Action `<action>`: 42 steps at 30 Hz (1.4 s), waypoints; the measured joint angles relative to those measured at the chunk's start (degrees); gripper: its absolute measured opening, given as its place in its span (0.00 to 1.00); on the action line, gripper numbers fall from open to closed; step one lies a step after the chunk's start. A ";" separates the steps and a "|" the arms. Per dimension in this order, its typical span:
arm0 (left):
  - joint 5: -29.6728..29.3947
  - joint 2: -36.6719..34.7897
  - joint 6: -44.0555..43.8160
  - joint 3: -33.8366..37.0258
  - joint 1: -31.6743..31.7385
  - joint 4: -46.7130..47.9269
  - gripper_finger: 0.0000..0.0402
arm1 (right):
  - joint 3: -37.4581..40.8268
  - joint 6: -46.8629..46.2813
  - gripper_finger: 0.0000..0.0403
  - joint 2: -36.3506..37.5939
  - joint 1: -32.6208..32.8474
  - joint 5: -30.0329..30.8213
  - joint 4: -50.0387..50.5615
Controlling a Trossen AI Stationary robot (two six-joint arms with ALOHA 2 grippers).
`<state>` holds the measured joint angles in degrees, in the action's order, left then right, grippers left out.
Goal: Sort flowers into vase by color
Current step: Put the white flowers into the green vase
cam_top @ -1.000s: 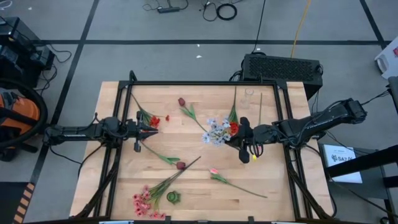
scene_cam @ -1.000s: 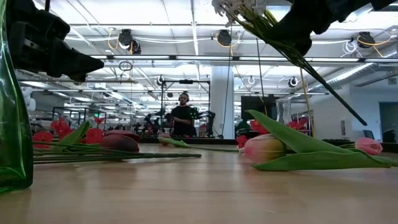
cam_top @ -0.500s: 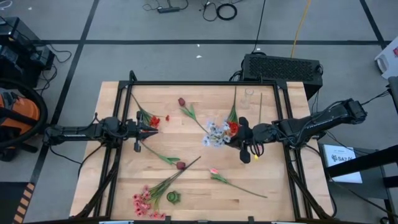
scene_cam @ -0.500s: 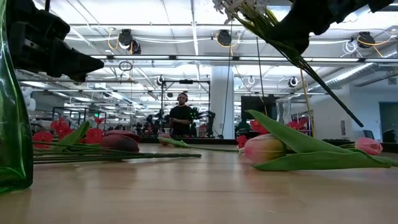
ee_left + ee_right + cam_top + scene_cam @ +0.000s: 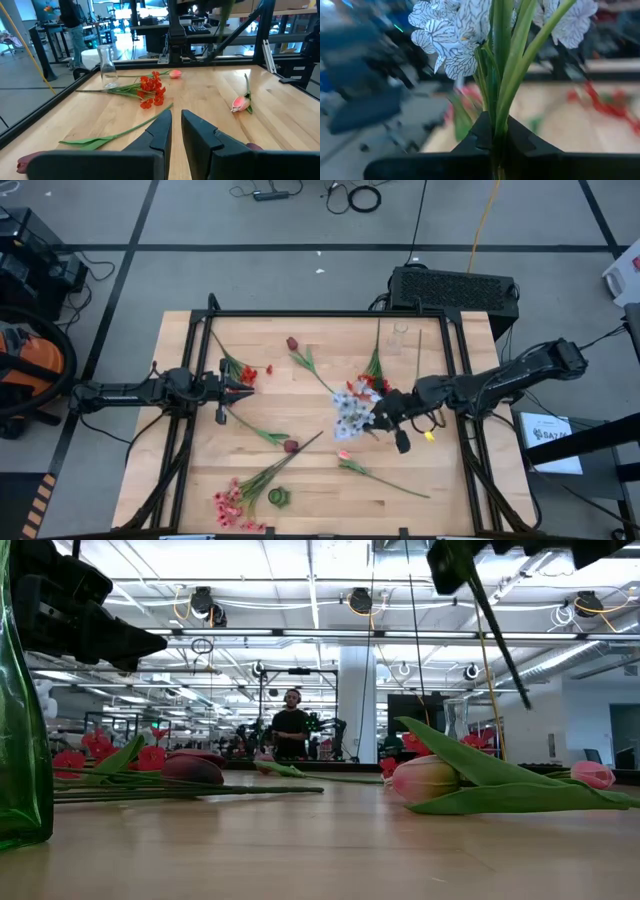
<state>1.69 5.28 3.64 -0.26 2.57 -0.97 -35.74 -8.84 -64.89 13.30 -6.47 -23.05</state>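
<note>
Your right gripper [image 5: 385,413] is clenched on the stems of the white sprig [image 5: 352,410], holding it up off the table [image 5: 450,490] near the middle; its blooms [image 5: 455,30] fan out just past the fingertips. Your left gripper [image 5: 243,389] waits by the left edge, fingers a narrow gap apart and holding nothing, beside a red cluster [image 5: 247,373]. The green vase [image 5: 278,498] stands at the front edge, with pink sprays [image 5: 231,505] lying beside it
</note>
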 joint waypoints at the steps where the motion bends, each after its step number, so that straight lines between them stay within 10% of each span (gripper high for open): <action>1: 0.00 0.00 0.00 0.01 0.00 0.00 0.12 | 0.10 0.04 0.01 -0.92 0.11 -1.63 -3.99; 10: 0.00 0.00 0.00 -0.01 0.00 -0.02 0.12 | -1.91 0.59 0.01 -12.01 5.66 -5.90 -29.80; 31: 0.00 0.00 0.00 0.01 0.00 0.00 0.12 | -46.03 6.55 0.01 -45.47 10.09 -10.43 -27.19; 42: 0.00 0.00 0.00 -0.01 0.00 -0.02 0.12 | -54.11 6.66 0.01 -54.96 9.51 -7.96 -26.92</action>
<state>1.69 5.28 3.64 -0.27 2.57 -0.99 -89.86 -2.18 -119.85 22.81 -14.43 -49.97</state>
